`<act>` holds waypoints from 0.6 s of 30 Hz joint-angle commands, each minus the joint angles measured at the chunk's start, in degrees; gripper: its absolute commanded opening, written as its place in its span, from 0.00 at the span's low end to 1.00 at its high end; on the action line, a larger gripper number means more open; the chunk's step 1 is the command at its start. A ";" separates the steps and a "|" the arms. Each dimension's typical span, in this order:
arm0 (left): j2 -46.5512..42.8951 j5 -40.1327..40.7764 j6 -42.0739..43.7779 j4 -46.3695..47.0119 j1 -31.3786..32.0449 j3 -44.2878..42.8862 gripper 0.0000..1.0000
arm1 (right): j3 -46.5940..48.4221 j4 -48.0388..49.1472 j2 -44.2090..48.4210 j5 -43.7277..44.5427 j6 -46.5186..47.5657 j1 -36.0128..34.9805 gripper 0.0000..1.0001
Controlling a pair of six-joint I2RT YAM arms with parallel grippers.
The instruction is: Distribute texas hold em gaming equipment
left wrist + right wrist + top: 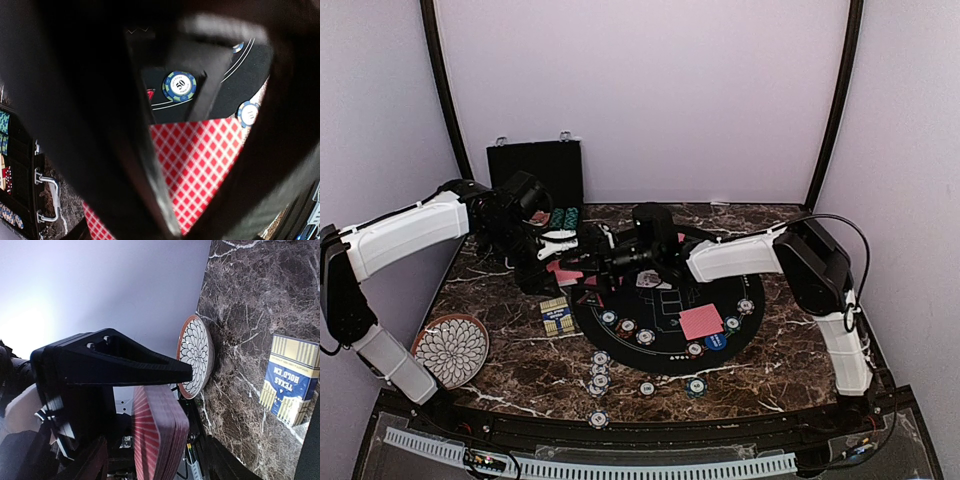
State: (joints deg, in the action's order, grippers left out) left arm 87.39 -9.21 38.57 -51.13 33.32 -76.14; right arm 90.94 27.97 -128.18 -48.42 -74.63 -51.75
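My right gripper (592,262) reaches left over the table and is open at a deck of red-backed playing cards (157,435), which my left gripper holds. My left gripper (560,250) meets it from the left. In the left wrist view its fingers (100,125) close to a point on a red-checked card (200,165). A red-backed card (701,322) and several striped poker chips (645,336) lie on the round black mat (760,325). More chips (599,380) lie in front of it. A "50" chip (179,85) shows under the left gripper. A blue button (717,341) sits on the mat.
The black hinged case (535,170) stands open at the back left with chips (565,217) in it. A blue-and-yellow card box (556,315) lies left of the mat and also shows in the right wrist view (292,377). The flower-patterned plate (451,350) is at the front left.
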 commanded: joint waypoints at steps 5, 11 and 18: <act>-1.54 -0.57 0.36 -0.37 -0.11 -0.96 0.00 | 4.83 3.86 -5.13 -1.32 -3.29 -1.87 0.65; -2.01 -0.31 0.45 -0.63 -0.13 -0.89 0.00 | 2.80 0.52 -4.00 0.06 -0.79 -0.70 0.59; -2.26 -0.16 0.50 -0.56 -0.10 -0.85 0.00 | -2.37 -2.84 -0.29 1.07 3.40 1.76 0.55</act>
State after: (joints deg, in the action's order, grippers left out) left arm 87.39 -8.99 38.59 -51.13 33.41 -76.14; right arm 91.72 29.52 -131.13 -48.90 -74.87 -52.40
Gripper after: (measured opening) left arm 0.671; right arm 0.558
